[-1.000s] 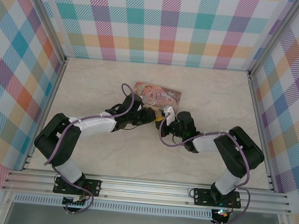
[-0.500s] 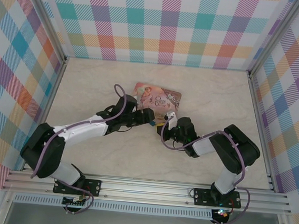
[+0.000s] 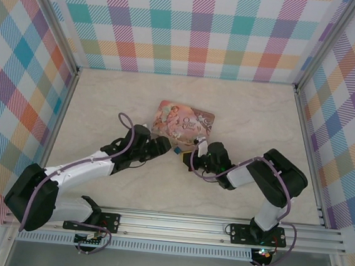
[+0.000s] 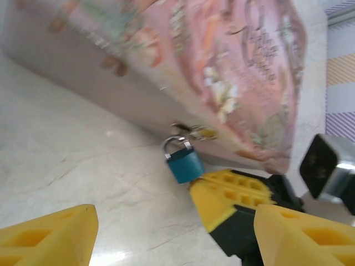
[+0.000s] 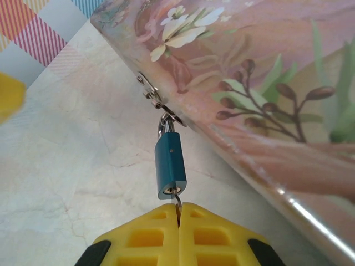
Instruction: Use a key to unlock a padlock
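The small blue padlock hangs by its silvery shackle from the latch of the pink illustrated tin. The thin key sits in the keyhole at the padlock's lower end. My right gripper is shut on the key, its yellow fingers pressed together. In the left wrist view the padlock hangs from the latch ahead, with the right gripper's fingers touching it. My left gripper is open and holds nothing, a short way back from the padlock. From above, the padlock lies between both grippers.
The tin lies flat on the marble-patterned table, just beyond both grippers. Checked walls close off the back and both sides. Both arms stretch low over the table from the near rail.
My left gripper has drawn back to the left and toward the near edge, away from the padlock, and now stands open. The right gripper has stayed at the padlock, shifting slightly toward the near edge.
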